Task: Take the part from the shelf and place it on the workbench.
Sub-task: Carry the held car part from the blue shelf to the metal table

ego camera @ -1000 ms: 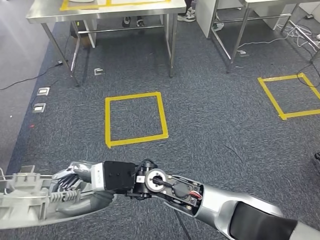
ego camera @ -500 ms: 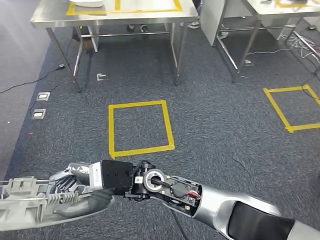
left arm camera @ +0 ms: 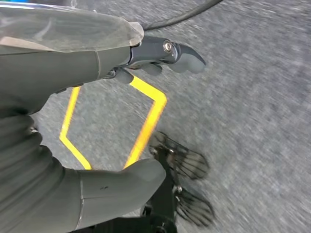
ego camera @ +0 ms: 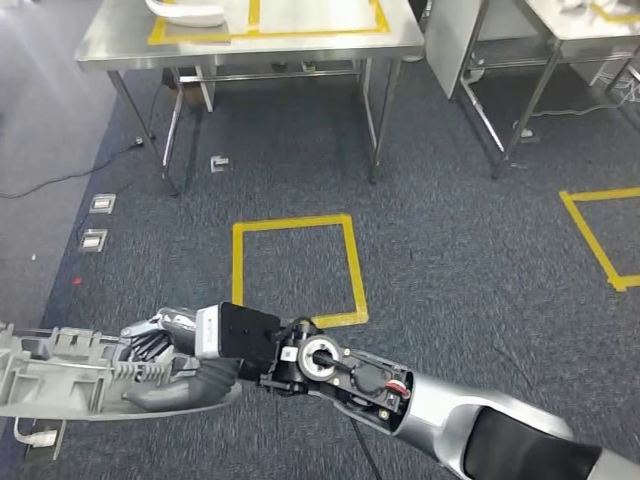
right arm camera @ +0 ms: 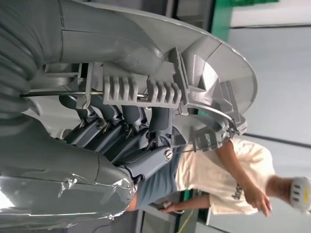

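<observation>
A long grey plastic part [ego camera: 60,375] with ribs and clips is held low at the left of the head view. My right hand [ego camera: 170,350] grips one end of it, and the right arm crosses in from the lower right. In the right wrist view the fingers [right arm camera: 121,131] curl around the ribbed part [right arm camera: 205,73]. The steel workbench [ego camera: 121,40] stands ahead at the top, marked with yellow tape, with a white part [ego camera: 189,12] on it. My left hand [left arm camera: 55,73] hangs over the carpet, fingers apart and holding nothing.
A yellow tape square [ego camera: 238,270] lies on the carpet between me and the workbench. Another steel table [ego camera: 551,25] stands at the upper right, with a second tape outline [ego camera: 596,235] near it. A person [right arm camera: 238,170] stands behind the held part.
The whole picture has shifted: the workbench and the floor square sit lower and further right, so the camera has moved forward. My right hand still grips the part.
</observation>
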